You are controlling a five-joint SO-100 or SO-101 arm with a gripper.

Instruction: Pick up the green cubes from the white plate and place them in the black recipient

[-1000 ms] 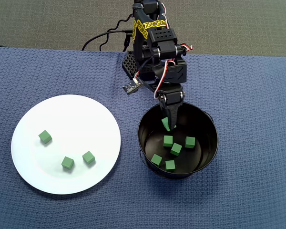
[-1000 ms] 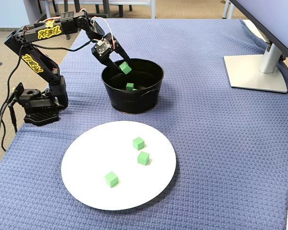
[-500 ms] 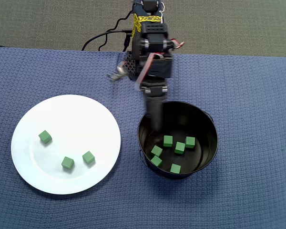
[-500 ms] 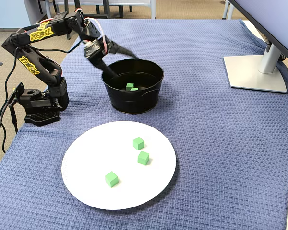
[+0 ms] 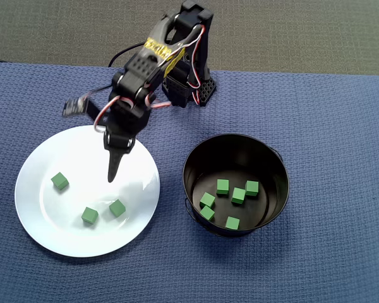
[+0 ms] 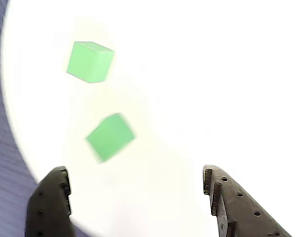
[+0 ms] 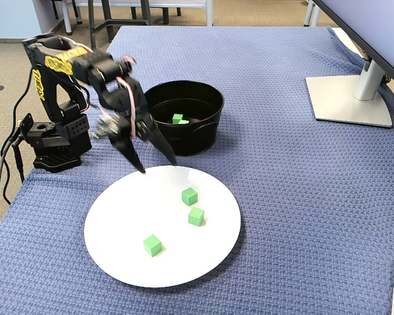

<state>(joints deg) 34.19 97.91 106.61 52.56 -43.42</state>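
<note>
Three green cubes [image 5: 59, 181] [image 5: 90, 215] [image 5: 117, 207] lie on the white plate [image 5: 69, 151] at the left. Several more cubes [image 5: 238, 196] lie inside the black pot [image 5: 237, 140] to its right. My gripper [image 5: 114, 173] hovers over the plate's upper middle, open and empty, a little short of the cubes. In the wrist view its fingers [image 6: 54, 197] stand wide apart around the gripper's middle [image 6: 134, 173], with two cubes [image 6: 110, 137] [image 6: 90, 61] ahead on the plate [image 6: 212, 74]. The fixed view shows the gripper [image 7: 157, 167] open at the plate's [image 7: 131, 216] far edge, beside the pot [image 7: 190, 138].
A blue woven cloth [image 5: 328, 126] covers the table. The arm's base [image 7: 52, 144] stands at the far left edge behind the plate. A monitor stand [image 7: 348, 98] sits at the far right in the fixed view.
</note>
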